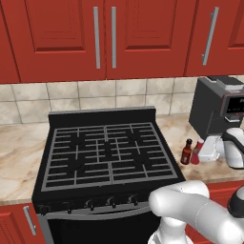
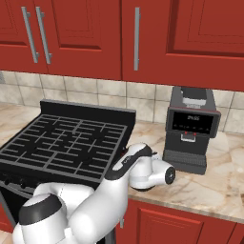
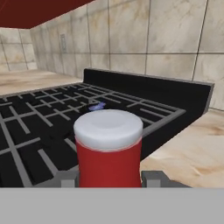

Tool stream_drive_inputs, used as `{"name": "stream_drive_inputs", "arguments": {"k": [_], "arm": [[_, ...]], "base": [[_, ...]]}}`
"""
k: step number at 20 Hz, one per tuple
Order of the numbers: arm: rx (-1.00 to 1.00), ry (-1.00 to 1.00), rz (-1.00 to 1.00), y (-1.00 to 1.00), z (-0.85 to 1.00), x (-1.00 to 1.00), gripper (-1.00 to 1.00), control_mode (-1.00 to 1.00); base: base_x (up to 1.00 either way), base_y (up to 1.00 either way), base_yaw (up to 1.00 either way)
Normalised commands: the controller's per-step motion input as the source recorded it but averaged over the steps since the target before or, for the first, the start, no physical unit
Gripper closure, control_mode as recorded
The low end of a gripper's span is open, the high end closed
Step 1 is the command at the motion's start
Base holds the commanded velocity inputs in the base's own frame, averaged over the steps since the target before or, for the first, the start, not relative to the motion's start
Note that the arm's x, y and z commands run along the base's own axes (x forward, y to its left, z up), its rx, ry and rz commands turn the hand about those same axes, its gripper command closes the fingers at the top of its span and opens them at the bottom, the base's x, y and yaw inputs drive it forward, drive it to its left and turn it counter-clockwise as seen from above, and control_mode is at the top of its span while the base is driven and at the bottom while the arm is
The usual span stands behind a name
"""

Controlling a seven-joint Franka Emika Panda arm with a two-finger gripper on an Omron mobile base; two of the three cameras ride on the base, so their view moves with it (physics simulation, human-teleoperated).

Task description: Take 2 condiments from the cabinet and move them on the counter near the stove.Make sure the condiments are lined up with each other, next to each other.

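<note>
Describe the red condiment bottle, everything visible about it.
The red bottle is a plain, glossy cylinder with a wide, pale, flat-topped cap. It stands upright between the gripper fingertips, which are shut against its sides. In the left base view it sits on the counter just right of the stove, close beside the dark brown bottle. No label is visible; its base is hidden.

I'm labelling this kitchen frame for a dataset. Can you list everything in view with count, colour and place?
brown bottle: one, dark brown, black cap, on counter right of stove
red bottle: one, red, pale cap, between the gripper's fingers, beside brown bottle
stove: one, black, centre
counter: one, beige marble, both sides of stove
coffee machine: one, dark grey, on counter right of stove
wall cabinets: red, doors shut, above
base cabinets: red, below counter
gripper: one, shut on red bottle
</note>
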Motion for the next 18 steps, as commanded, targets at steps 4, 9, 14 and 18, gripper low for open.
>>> {"name": "stream_drive_inputs", "arguments": {"k": [4,9,14,18], "arm": [[0.00,0.00,0.00,0.00,-0.04,0.06,1.00,-1.00],[0.00,0.00,0.00,0.00,-0.08,0.02,1.00,-1.00],[0.00,0.00,0.00,0.00,-0.17,0.05,1.00,-1.00],[0.00,0.00,0.00,0.00,-0.18,0.00,1.00,-1.00]], "base": [[0.00,0.00,0.00],[0.00,0.00,0.00],[0.00,0.00,0.00],[0.00,0.00,0.00]]}}
